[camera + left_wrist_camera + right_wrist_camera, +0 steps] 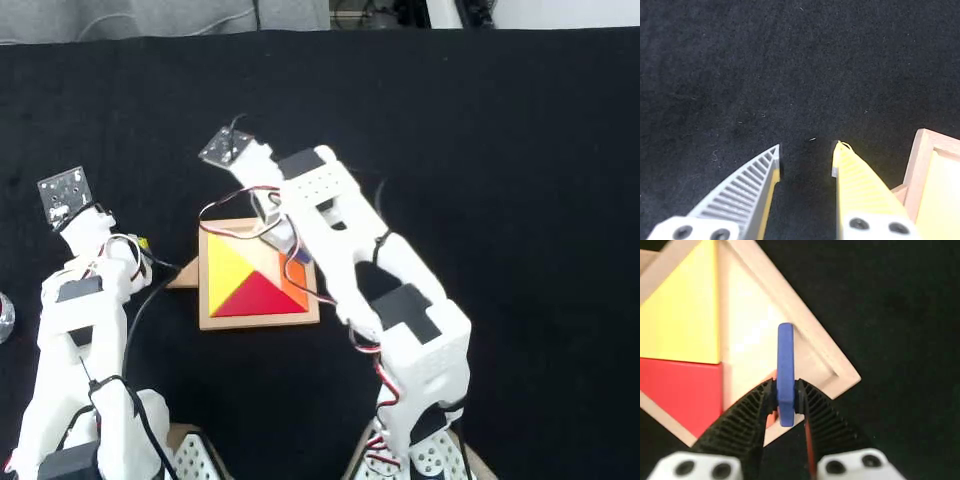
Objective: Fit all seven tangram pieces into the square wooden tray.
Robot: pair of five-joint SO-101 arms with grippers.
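Observation:
The square wooden tray (210, 322) lies at the table's middle and holds a yellow triangle (232, 270), a red triangle (258, 298) and an orange piece (296, 290). My right gripper (785, 385) hovers over the tray's bare far corner (752, 340), shut on a blue piece (785, 355) held on edge. The yellow triangle (680, 315) and red triangle (680, 395) lie beside that bare floor. My left gripper (807, 150) is open over the black cloth just left of the tray's rim (917, 170), with nothing between its fingers.
A small tan triangular shape (185, 276) lies against the tray's left edge, close to my left gripper (155, 262). The right arm (340, 240) leans across the tray's right side. Black cloth (480, 150) covers the table all round.

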